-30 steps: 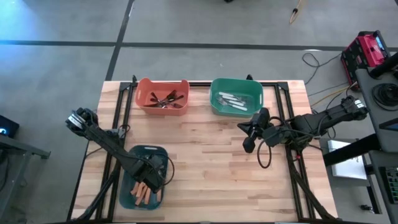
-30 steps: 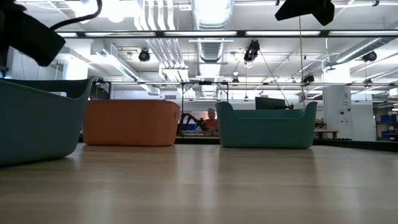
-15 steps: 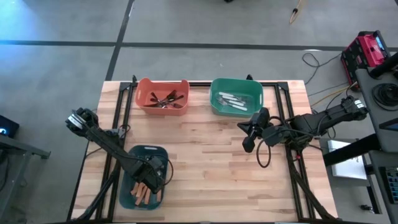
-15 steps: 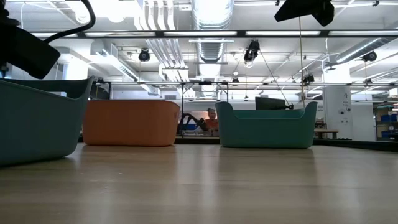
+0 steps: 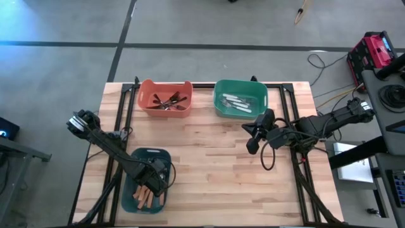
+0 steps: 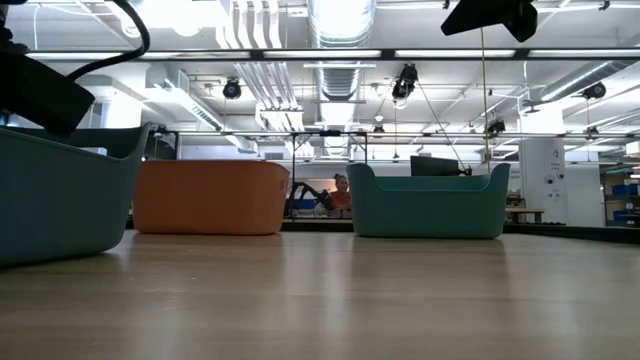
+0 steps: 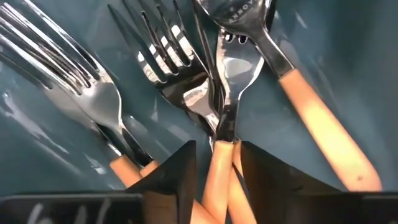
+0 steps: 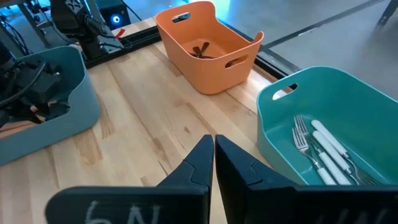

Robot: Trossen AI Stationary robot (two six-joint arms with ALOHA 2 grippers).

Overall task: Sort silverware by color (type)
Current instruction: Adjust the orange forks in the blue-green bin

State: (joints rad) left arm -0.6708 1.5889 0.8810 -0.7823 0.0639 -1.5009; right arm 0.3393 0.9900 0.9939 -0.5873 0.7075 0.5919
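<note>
Orange-handled forks [image 7: 217, 124] lie in the blue bin [image 5: 140, 158] at the wood table's [image 5: 209, 158] near-left corner, where the left hand [image 5: 155, 182] straddles one handle, fingers part open. Right hand [image 5: 252, 144] hovers mid-right, closed, empty. Black pieces [image 5: 169, 101] fill the far orange bin [image 5: 165, 96], white ones [image 5: 239, 101] the green bin [image 5: 240, 99]. Beyond: concrete floor.

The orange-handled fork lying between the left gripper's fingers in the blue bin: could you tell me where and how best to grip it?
Grip the orange-handled fork on its orange handle just below the metal neck, coming down from above. The left gripper straddles that handle already, and neighbouring fork heads crowd its tines.
</note>
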